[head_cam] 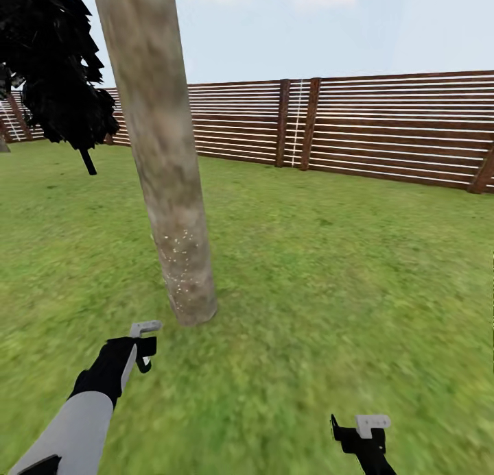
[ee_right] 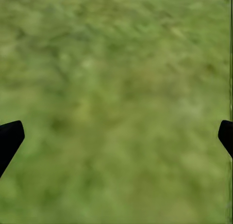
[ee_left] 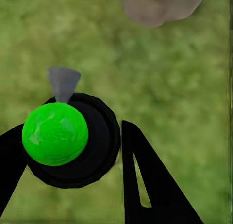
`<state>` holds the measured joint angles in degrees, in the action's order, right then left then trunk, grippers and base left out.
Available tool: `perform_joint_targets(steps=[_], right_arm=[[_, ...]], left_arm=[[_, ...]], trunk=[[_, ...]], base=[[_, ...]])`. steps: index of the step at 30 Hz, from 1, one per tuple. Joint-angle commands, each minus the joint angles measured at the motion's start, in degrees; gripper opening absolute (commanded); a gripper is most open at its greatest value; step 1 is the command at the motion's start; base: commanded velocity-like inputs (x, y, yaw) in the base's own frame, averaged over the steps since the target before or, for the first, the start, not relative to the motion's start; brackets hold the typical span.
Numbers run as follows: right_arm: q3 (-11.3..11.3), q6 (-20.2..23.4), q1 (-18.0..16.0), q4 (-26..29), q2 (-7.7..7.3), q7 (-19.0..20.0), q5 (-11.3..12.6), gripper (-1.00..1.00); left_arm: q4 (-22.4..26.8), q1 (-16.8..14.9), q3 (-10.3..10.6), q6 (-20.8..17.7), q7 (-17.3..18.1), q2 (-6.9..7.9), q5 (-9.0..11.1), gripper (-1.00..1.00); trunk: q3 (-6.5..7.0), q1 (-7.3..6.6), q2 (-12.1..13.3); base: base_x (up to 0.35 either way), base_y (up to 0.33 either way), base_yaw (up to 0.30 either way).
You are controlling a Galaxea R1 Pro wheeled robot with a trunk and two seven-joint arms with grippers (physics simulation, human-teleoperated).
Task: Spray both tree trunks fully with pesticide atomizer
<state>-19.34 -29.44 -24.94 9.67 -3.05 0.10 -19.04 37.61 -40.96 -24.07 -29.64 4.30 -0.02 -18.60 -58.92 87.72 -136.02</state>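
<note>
- One wide lawn (head_cam: 343,290) covers the floor, ringed by a brown slatted fence (head_cam: 384,129).
- One thick pale tree trunk (head_cam: 161,153) stands just ahead of the left arm, white specks on its lower bark; a dark-leaved tree (head_cam: 58,70) stands behind it to the left.
- Left gripper (ee_left: 73,151) is clamped on the pesticide atomizer (ee_left: 56,133), its green ball and black collar between the fingers, grey nozzle toward the trunk base.
- Right gripper (ee_right: 116,136) hangs over grass, fingers wide apart.
</note>
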Motion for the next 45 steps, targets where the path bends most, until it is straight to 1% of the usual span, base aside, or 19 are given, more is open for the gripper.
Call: perform_joint_targets(steps=[1,15,25,35,42,45], right_arm=[[0.00,0.00,-0.01,0.00,-0.01,0.04,-0.02,1.00],[0.01,0.01,0.02,0.00,-0.07,0.05,0.01,1.00],[0.00,0.02,-0.02,0.00,-0.07,-0.02,-0.01,1.00],[0.09,0.00,0.00,0.00,0.19,0.12,-0.04,1.00],[0.09,0.00,-0.01,0.00,-0.02,0.20,-0.21,1.00],[0.09,0.00,0.00,0.00,-0.02,0.15,-0.21,1.00]], left_arm=[[0.00,0.01,-0.01,0.01,0.00,0.01,-0.07,-1.00],[0.00,0.00,0.08,0.01,-0.01,-0.11,-0.21,-1.00],[-0.03,0.00,0.08,0.00,-0.08,-0.11,-0.21,-1.00],[-0.08,0.00,0.08,0.02,-0.08,-0.07,-0.21,-1.00],[-0.08,0.00,0.08,0.02,-0.08,-0.08,-0.27,-1.00],[-0.07,0.00,0.08,0.02,-0.08,-0.13,-0.22,-1.00]], trunk=[[0.00,0.00,0.00],[0.00,0.00,0.00],[0.00,0.00,0.00],[0.00,0.00,0.00],[0.00,0.00,0.00],[0.00,0.00,0.00]], base=[[0.000,-0.276,0.011],[0.027,-0.276,0.004],[0.034,-0.276,0.216],[0.096,-0.276,0.013],[0.096,-0.276,0.001],[0.093,-0.276,0.154]])
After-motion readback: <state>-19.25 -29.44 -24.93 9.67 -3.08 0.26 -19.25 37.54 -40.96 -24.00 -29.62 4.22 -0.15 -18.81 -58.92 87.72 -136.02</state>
